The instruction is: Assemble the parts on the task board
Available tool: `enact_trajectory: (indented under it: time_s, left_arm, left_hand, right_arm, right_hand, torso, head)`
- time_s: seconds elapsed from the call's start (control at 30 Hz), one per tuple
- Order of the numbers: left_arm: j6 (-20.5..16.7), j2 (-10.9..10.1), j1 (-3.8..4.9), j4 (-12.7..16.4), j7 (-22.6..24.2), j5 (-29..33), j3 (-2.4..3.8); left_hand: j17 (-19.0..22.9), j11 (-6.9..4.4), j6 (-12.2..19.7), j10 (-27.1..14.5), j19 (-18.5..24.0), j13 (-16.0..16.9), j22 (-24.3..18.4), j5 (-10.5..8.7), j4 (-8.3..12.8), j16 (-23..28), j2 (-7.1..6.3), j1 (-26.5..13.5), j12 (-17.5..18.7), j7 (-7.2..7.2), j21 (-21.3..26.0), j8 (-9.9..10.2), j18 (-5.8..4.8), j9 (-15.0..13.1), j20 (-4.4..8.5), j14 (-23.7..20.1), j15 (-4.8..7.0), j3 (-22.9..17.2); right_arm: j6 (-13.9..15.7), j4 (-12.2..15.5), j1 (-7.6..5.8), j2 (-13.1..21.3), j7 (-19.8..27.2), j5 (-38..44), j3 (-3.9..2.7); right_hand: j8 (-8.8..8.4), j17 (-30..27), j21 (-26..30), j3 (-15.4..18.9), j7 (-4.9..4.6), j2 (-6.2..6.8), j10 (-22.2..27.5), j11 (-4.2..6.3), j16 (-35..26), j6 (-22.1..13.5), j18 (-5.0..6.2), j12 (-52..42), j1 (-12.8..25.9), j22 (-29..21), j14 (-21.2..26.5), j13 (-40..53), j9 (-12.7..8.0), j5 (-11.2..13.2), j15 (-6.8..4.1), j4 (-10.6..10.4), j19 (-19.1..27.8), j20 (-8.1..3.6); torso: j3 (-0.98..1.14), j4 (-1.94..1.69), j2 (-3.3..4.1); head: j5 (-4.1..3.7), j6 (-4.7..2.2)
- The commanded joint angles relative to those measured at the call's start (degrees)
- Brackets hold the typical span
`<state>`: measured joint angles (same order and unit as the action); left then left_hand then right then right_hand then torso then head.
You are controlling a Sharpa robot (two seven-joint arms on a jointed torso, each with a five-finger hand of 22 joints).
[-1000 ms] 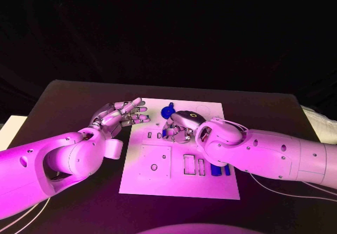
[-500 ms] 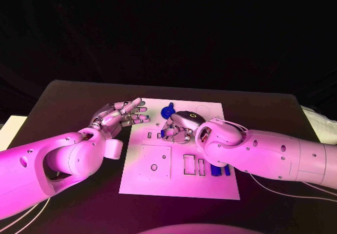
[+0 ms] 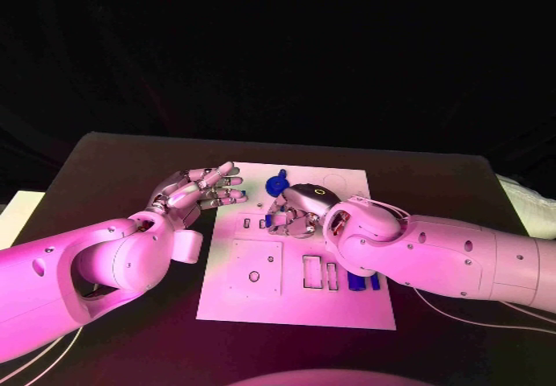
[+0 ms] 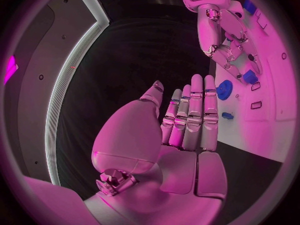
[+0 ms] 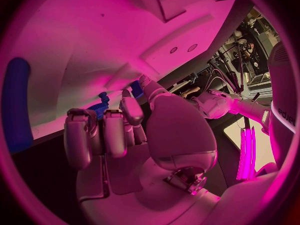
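Fingers [image 3: 214,186] of the left hand [image 3: 191,193] are being held flat and spread in the air, just past the left edge of the task board [image 3: 296,301]. Nothing is being held in that hand. In the left wrist view the same hand [image 4: 181,130] is being shown open, with its fingers straight and close together.

Moving right, a round blue part [image 3: 273,186] is being seen on the far end of the board. It is lying just beyond the right hand [image 3: 296,211], a little to its left. The right hand is being kept low over the board, fingers curled down. A small blue piece [image 3: 269,220] is peeking out at its fingertips, but whether it is being pinched cannot be told. In the right wrist view the fingers [image 5: 106,132] are bent in, with a bit of blue behind them.

Farther right and nearer the robot, long blue parts [image 3: 354,281] are lying beside the slots, their long sides pointing toward the robot. The right hand is much nearer to most parts than the left.

Compared with a second ago, almost nothing is being changed. The right hand is being kept in the same spot, and the left hand is still being held up.
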<state>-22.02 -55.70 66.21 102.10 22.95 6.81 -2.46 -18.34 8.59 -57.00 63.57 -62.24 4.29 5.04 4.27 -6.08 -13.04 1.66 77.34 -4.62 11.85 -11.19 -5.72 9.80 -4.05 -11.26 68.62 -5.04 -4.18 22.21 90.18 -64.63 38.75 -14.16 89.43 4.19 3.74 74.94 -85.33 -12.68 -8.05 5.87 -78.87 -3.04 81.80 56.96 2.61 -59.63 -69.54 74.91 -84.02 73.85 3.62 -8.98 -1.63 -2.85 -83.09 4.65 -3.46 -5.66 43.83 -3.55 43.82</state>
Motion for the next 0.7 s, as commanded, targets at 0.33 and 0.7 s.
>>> enact_trajectory:
  time_s: [0.33, 0.7]
  left_arm:
    - [2.77, -0.41, 1.09, -1.54, -15.87, -16.7, 0.06]
    - [12.71, 1.46, 7.79, -4.86, -43.92, -43.41, 0.06]
  left_hand:
    - [-28.05, -4.56, -3.03, 10.85, -14.28, 4.97, 5.62, -0.25, 0.39, -33.8, 0.21, -1.42, -6.81, -3.69, -10.34, -0.82, 0.54, -0.83, 5.39, 16.18, 5.45, 3.47]
    - [-71.66, -8.48, -2.35, 7.98, -19.13, 47.38, 50.47, 0.18, -4.25, -76.96, 2.09, -5.63, -52.67, -6.31, -53.99, -13.15, -4.17, -9.44, 8.06, 21.38, 7.83, 9.88]
  right_arm:
    - [4.15, 8.58, -3.56, 8.59, 9.28, -8.41, -0.54]
    - [0.41, 12.74, -9.61, 17.31, 15.64, -27.05, -0.6]
  right_hand:
    - [0.03, 4.01, -0.08, 1.61, -0.2, 0.77, 0.83, -0.08, -0.57, -1.52, -0.11, 1.31, -1.74, 4.36, -3.64, -1.0, 0.23, -0.73, 0.43, 0.55, -0.67, 0.34]
    - [0.41, 3.76, 0.33, 0.95, -0.17, -1.05, 1.74, 0.03, -1.0, -0.55, 0.0, 3.07, -4.72, 3.82, -3.48, -2.34, 0.42, -1.68, 0.35, 1.79, -0.31, 0.29]
  torso:
    - [0.28, 0.4, -0.39]
    - [0.93, 1.26, -1.63]
  head:
    - [0.52, -0.13]
    - [0.97, 0.35]
